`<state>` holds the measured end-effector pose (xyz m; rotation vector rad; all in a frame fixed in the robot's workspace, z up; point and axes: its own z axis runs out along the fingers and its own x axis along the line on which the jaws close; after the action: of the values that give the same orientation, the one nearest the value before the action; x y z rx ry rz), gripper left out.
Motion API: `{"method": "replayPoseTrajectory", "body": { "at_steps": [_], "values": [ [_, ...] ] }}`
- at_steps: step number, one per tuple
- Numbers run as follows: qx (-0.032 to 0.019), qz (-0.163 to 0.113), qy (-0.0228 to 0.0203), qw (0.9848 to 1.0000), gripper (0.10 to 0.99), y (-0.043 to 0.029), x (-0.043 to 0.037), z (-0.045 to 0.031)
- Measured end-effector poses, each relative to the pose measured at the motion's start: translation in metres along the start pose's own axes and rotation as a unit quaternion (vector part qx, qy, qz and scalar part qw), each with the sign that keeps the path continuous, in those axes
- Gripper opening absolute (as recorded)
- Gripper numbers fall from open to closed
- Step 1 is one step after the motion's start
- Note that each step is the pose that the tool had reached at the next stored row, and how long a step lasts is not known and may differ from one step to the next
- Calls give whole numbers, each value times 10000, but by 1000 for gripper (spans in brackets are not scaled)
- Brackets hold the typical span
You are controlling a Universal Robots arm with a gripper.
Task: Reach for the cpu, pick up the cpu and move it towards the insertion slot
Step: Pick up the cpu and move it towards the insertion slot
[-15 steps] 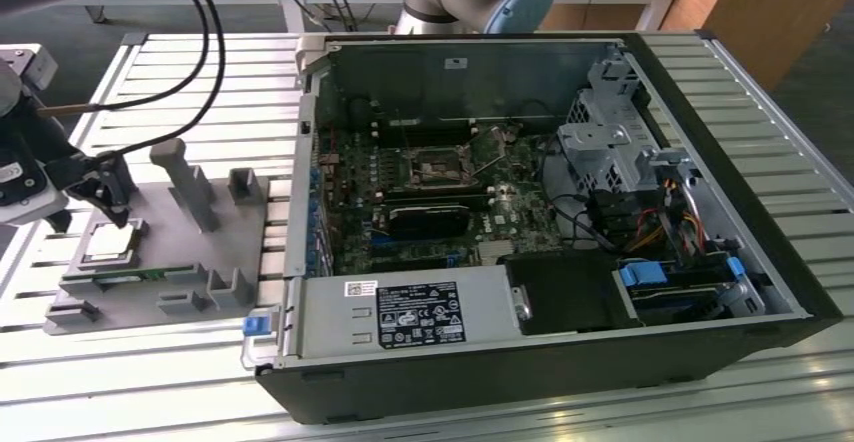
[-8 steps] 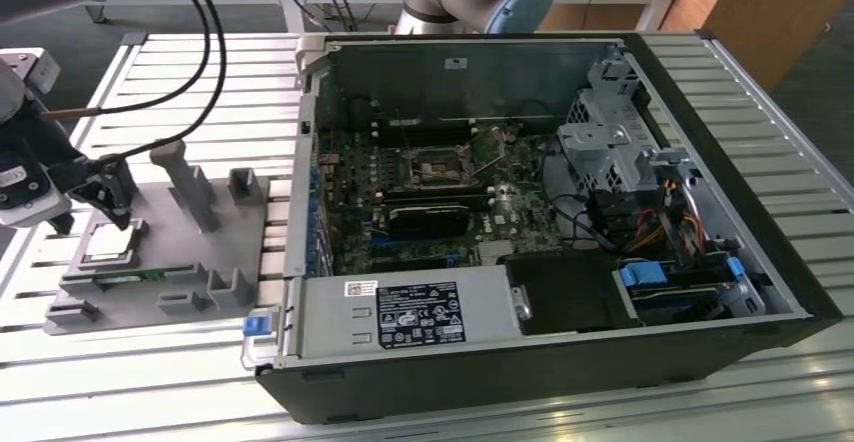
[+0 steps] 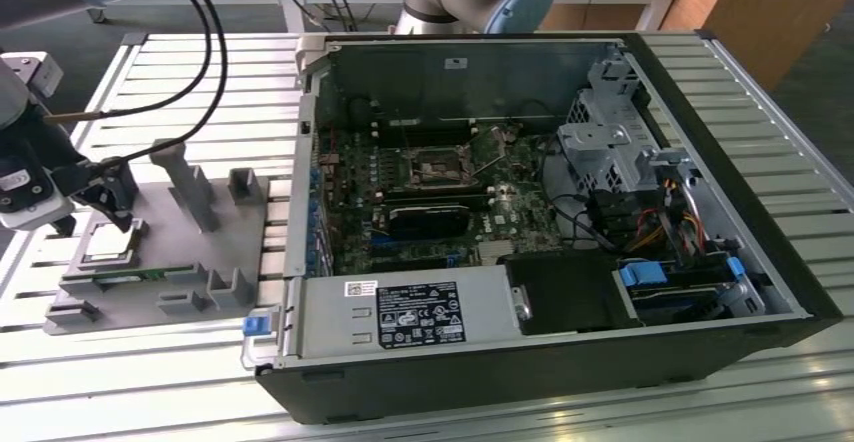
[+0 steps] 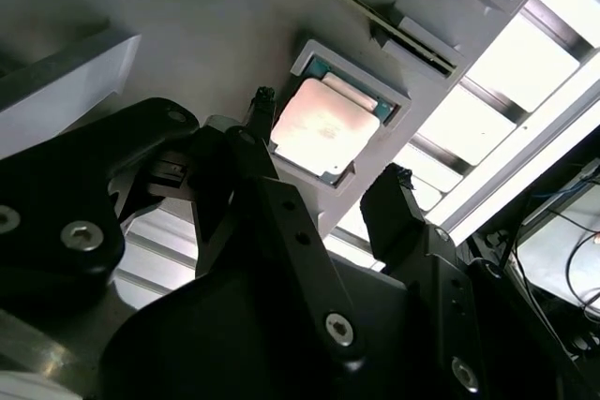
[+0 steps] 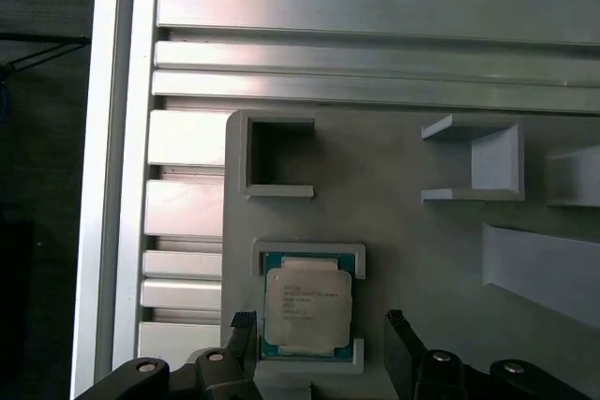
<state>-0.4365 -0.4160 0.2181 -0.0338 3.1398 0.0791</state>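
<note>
Gripper (image 3: 94,212) spread open at the exterior view's left, hanging over the grey plastic fixture (image 3: 187,267) that rests on the slatted metal table (image 3: 174,72). Cpu (image 3: 107,246) lies flat in a square recess of the fixture, silvery top up, close to the fixture's left edge in the exterior view. In both wrist views the two black fingers (image 5: 242,330) (image 4: 394,203) stand one on each side of the cpu (image 5: 307,306) (image 4: 323,128), with a gap showing between each tip and the chip; no contact visible. Nothing held between the fingers. A thin green memory strip (image 3: 134,280) sits in the fixture just on the near side of the cpu. Insertion slot (image 3: 437,169), dark centre in a metal frame, is on the motherboard inside the open computer case (image 3: 400,57), to the exterior view's right and well apart from the gripper.
</note>
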Motion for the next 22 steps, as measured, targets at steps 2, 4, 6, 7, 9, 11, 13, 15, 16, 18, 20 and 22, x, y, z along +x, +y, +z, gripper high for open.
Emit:
{"method": "replayPoseTrajectory", "body": {
  "at_steps": [2, 4, 6, 7, 9, 11, 13, 15, 16, 18, 20, 22],
  "values": [
    [0, 0, 0, 10000, 647, 0, 0, 13],
    [0, 0, 0, 10000, 659, -1, 0, 28],
    [0, 0, 0, 10000, 722, -2, 0, 47],
    [0, 0, 0, 10000, 722, -3, 0, 61],
    [0, 0, 0, 10000, 722, -5, 0, 92],
    [0, 0, 0, 10000, 722, -6, 0, 117],
    [0, -10, 1, 10000, 722, -10, 1, 132],
    [0, -37, 2, 10000, 722, -12, 0, 139],
    [0, -53, 3, 10000, 722, -12, 0, 144],
    [0, -70, 4, 10000, 722, -14, 0, 152],
    [0, -75, 4, 10000, 722, -15, 0, 160],
    [0, -76, 4, 10000, 722, -15, 0, 165]
  ]
}}
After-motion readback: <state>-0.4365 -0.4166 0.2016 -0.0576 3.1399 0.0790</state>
